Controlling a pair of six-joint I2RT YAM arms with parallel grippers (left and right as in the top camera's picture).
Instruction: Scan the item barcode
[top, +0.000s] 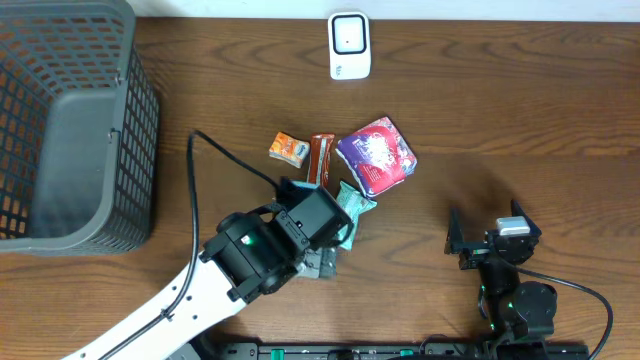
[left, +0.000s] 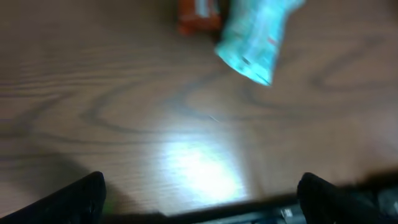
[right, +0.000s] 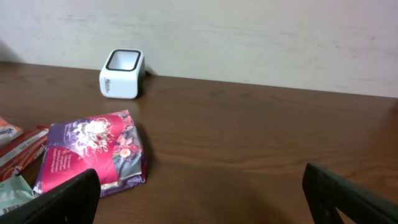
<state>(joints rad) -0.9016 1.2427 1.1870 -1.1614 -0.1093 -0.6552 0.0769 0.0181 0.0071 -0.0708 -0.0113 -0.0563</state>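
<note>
Left claw (left: 202, 200) is spread wide with nothing between its fingers, hanging over the surface (top: 500, 100) just short of the teal packet (top: 355, 203). That wrist view is pretty blurry tbh. Right claw (top: 489, 236) is spread wide too and empty, well apart from the purple packet (top: 376, 153), off to its right toward the near edge. The teal packet lies at the purple packet's near-left corner, looks like they touch. Brown bar (top: 320, 160) sits just beside the purple packet's left side, with the orange packet (top: 289, 148) just past that. White scanner (top: 349, 45) stands well beyond the purple packet by the far edge. Grey basket (top: 60, 130) is way off to its left.
</note>
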